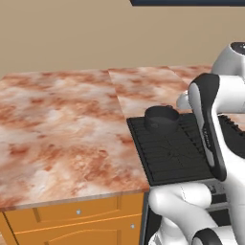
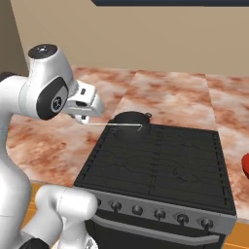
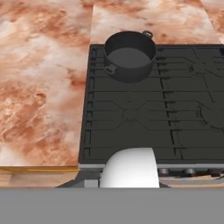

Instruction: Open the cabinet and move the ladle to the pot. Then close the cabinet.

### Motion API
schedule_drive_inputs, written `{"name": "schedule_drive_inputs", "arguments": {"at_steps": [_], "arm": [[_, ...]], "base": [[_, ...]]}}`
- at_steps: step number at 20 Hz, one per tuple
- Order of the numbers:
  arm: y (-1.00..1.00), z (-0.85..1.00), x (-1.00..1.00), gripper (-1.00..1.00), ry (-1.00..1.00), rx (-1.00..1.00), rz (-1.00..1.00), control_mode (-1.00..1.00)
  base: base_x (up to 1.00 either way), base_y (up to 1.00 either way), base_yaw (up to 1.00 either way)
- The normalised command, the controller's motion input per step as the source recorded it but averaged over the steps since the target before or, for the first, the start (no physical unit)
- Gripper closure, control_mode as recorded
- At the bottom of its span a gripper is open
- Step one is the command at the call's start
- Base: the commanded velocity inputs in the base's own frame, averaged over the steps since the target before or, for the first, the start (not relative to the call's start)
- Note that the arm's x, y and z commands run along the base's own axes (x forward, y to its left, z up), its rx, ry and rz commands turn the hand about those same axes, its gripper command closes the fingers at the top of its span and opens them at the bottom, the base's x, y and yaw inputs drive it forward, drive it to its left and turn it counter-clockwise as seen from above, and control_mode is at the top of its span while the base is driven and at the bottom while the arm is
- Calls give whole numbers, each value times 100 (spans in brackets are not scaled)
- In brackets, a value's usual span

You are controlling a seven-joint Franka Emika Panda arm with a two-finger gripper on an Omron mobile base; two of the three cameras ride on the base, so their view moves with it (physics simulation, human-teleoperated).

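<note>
A dark round pot (image 2: 130, 120) stands on the back left burner of the black stove (image 2: 160, 165); it also shows as the pot (image 1: 161, 117) and the pot (image 3: 130, 55). My gripper (image 2: 81, 118) hangs in front of the pot, high above the front of the stove. It is shut on the thin straight handle of the silver ladle (image 2: 116, 124). The handle lies level and reaches right, with its far end in the air in front of the pot. The ladle's bowl is too small to make out. The cabinet is in view below the counter.
Mottled red-brown counter (image 1: 62, 129) runs left of and behind the stove. Orange drawer fronts (image 1: 76, 215) sit under it. Stove knobs (image 2: 158, 213) line the front panel. A red object (image 2: 245, 165) peeks in at the right edge. A dark strip (image 2: 170, 2) hangs overhead.
</note>
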Motion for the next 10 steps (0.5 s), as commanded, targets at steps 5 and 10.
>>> {"name": "schedule_drive_inputs", "arguments": {"at_steps": [5,10], "arm": [[-12,0,100,100,4,0,-1,-100],[-2,-17,93,100,1,0,-2,-100]], "base": [[0,0,0],[0,0,0]]}}
